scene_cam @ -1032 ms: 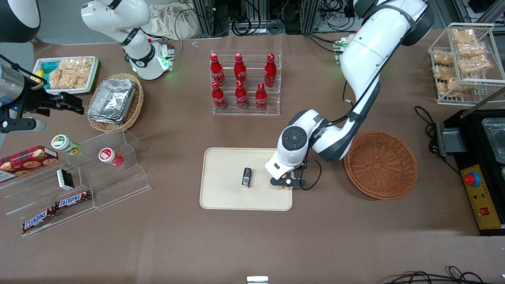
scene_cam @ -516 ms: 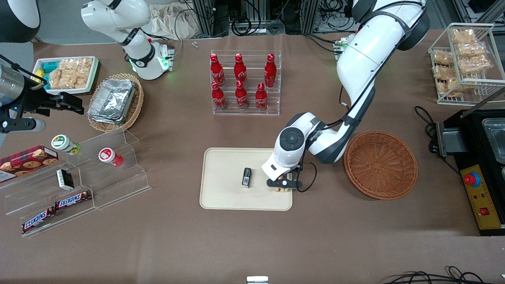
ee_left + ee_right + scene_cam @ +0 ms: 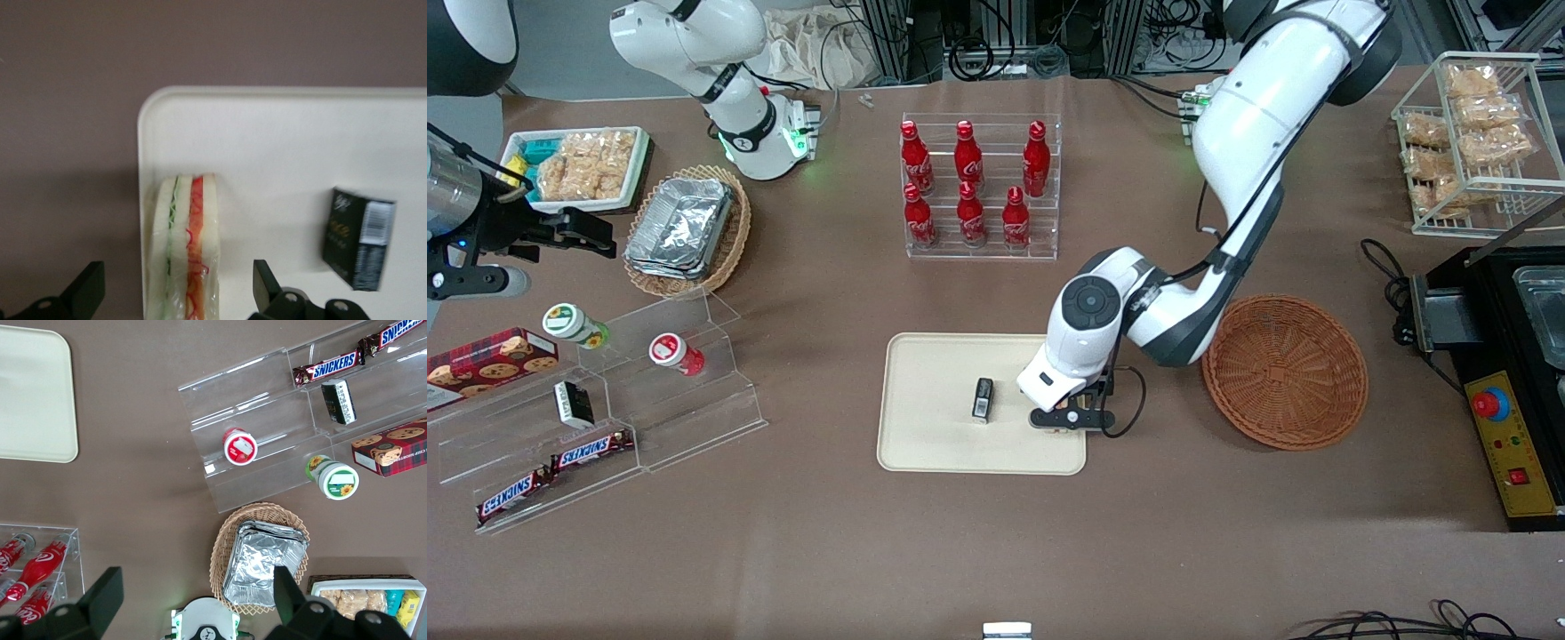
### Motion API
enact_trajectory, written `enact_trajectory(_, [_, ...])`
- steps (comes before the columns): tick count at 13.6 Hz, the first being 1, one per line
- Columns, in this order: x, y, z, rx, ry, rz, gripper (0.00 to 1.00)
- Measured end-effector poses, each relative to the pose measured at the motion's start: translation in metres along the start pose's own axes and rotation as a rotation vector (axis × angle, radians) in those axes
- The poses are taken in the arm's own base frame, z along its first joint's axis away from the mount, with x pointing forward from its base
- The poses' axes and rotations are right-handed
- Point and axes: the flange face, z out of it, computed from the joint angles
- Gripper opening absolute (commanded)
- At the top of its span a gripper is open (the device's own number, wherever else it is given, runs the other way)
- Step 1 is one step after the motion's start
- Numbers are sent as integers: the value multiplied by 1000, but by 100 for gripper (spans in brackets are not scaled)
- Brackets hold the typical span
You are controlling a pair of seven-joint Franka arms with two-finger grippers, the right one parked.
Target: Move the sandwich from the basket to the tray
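Wrist view is showing the sandwich (image 3: 183, 250) lying on the tray (image 3: 280, 140) at its edge; front view is hiding it under the hand (image 3: 1065, 420). Hand is hovering over it, fingers (image 3: 87, 290) spread wide, gripping nothing. Small black box (image 3: 358, 238) is sitting beside it on the tray. Sandwich's cut edge is facing up, long axis along the tray's edge. Basket (image 3: 1285, 371) is resting on the counter (image 3: 1227, 542) near the tray.

My working arm (image 3: 1254, 133): glossy white shells w/ dark grey joint bands, round grey cap on the wrist housing. Thin black cable loops off it by the gripper (image 3: 1069, 418), which is a black bracket w/ pale screw heads. Its fingers (image 3: 85, 292) are matte black, wedge-shaped.
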Motion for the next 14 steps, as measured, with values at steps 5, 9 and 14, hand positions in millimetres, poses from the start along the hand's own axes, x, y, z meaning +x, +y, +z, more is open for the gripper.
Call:
enact_trajectory(5, [32,-68,-132,28,-17,-79,100])
enact_trajectory(9, [48,-143,-174,54,-86,-76,100])
enact_trajectory(14, [46,-260,-257,76,-166,-75,100])
